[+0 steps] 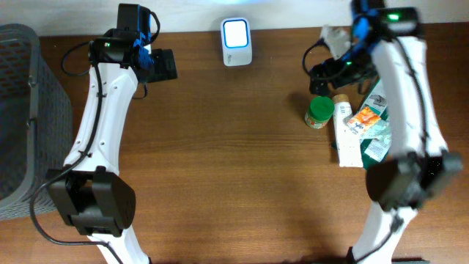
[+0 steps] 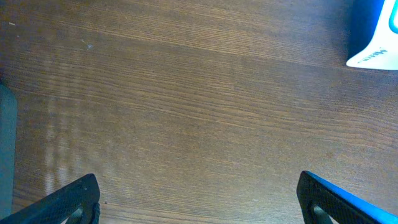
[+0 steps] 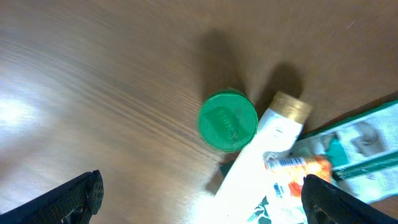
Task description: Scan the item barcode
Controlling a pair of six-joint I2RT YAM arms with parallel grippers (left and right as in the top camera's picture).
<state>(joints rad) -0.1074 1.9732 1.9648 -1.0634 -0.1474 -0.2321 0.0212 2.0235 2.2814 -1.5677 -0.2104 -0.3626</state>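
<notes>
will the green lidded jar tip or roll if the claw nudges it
The green-lidded jar stands upright on its base, so a low nudge would probably slide it rather than roll it. If knocked over, its round body would likely roll. The white tube lies close beside it and may shift too.

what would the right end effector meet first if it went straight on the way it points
Probably the green jar lid, centred ahead of the right end effector; depth is unclear.

White arms, black joints, blue wrist parts, green LEDs.
</notes>
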